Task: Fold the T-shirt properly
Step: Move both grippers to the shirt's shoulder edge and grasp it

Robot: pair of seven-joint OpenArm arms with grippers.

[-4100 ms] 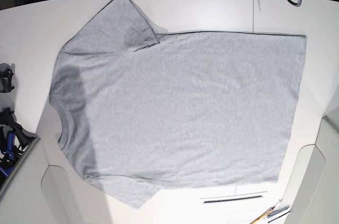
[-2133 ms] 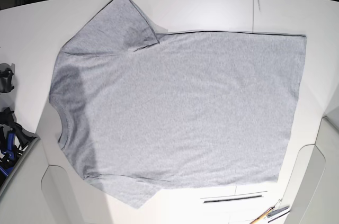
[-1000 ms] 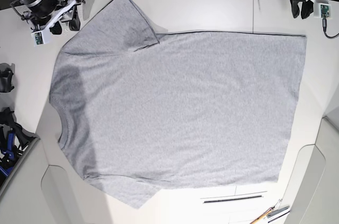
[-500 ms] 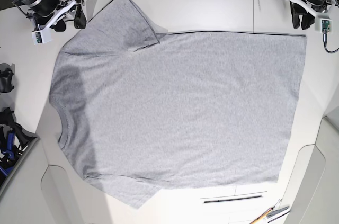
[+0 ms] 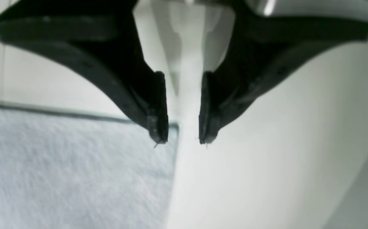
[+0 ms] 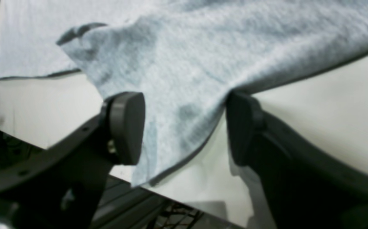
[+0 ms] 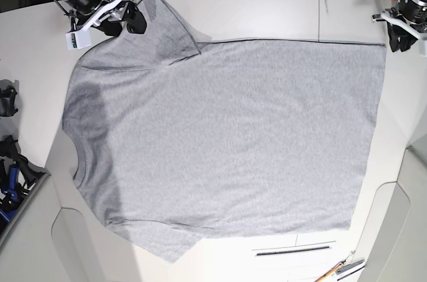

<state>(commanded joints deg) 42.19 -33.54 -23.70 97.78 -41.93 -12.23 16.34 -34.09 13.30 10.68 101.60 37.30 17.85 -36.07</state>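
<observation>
T-shirt (image 7: 227, 135), grey, spread flat on the worktop (image 7: 267, 12), its neck opening toward the left edge of the base view and its hem toward the right edge. One sleeve points to the top of that view, the other to the bottom. Left claw (image 5: 184, 140): fingers parted by a narrow gap, near the shirt's upper hem corner, with nothing held. Right claw (image 6: 185, 127): fingers wide apart over the upper sleeve (image 6: 177, 108), whose cloth shows between them, ungripped.
</observation>
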